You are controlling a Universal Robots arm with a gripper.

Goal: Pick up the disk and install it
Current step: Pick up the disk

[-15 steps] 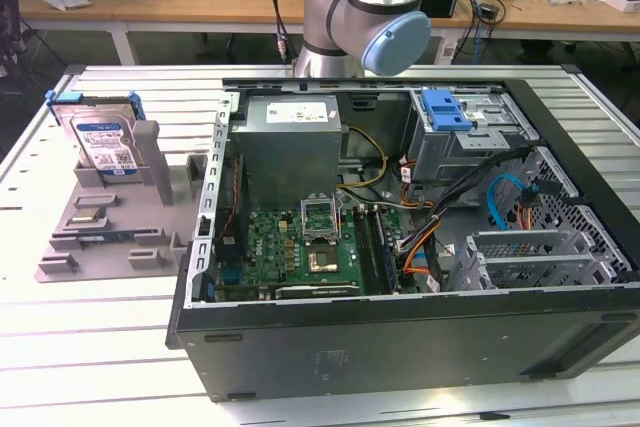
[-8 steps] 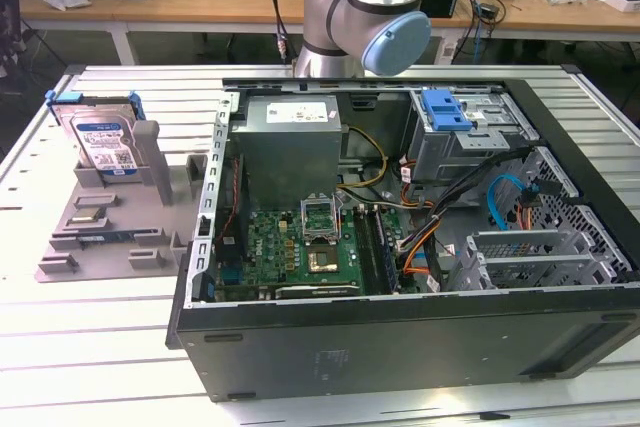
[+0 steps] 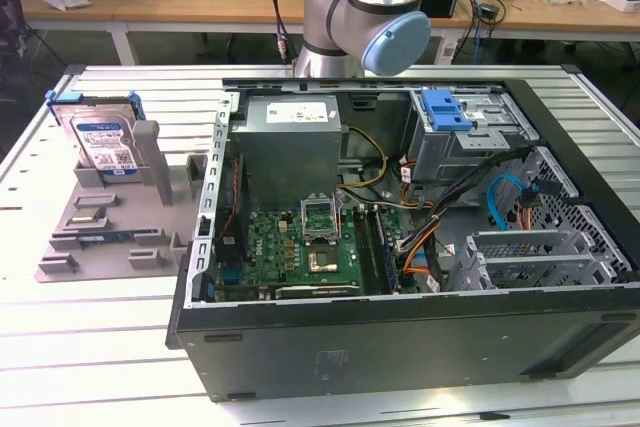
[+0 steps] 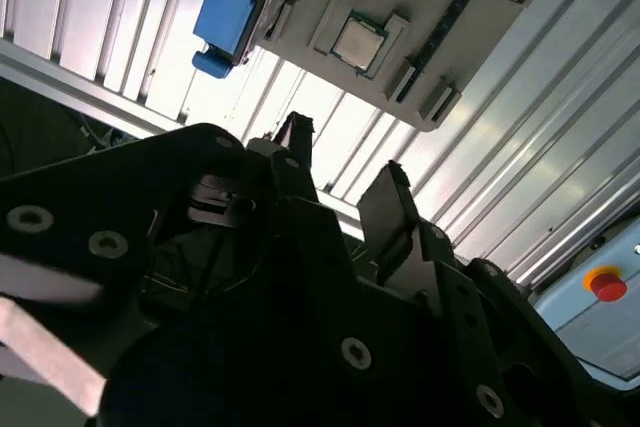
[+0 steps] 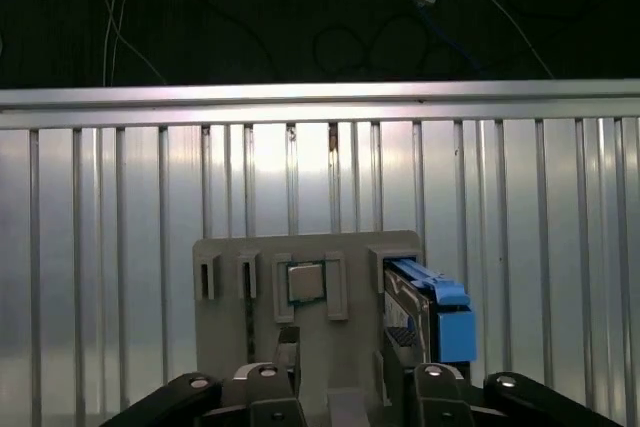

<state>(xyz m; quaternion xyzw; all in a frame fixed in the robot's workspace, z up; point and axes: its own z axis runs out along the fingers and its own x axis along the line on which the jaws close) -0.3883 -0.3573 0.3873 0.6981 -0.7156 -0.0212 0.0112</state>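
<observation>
In the upper left of the exterior view, the disk (image 3: pixel 100 137), a flat rectangular silver drive with a white-and-blue label and a blue plastic carrier frame, stands on edge in the grey plastic stand (image 3: pixel 110 232). It is well apart from the open black computer case (image 3: pixel 400 347) at the frame's centre. The task looks to be at its start, with the disk not yet picked up.

In the second wrist view, the black two-fingered gripper (image 4: pixel 342 172) is spread wide with nothing between its fingers. It hangs over the ribbed metal tabletop (image 4: pixel 560 147), near the stand (image 4: pixel 440 7). The disk's (image 4: pixel 225 17) blue carrier end juts out past the stand's edge.

In the first wrist view, the gripper (image 5: pixel 340 352) points at the stand (image 5: pixel 230 327), and the disk (image 5: pixel 440 322) sits upright in its end slot, off to one side of the fingers' line. By my judgement, the grasp calls for centring over the disk and straddling its thin edges.
</observation>
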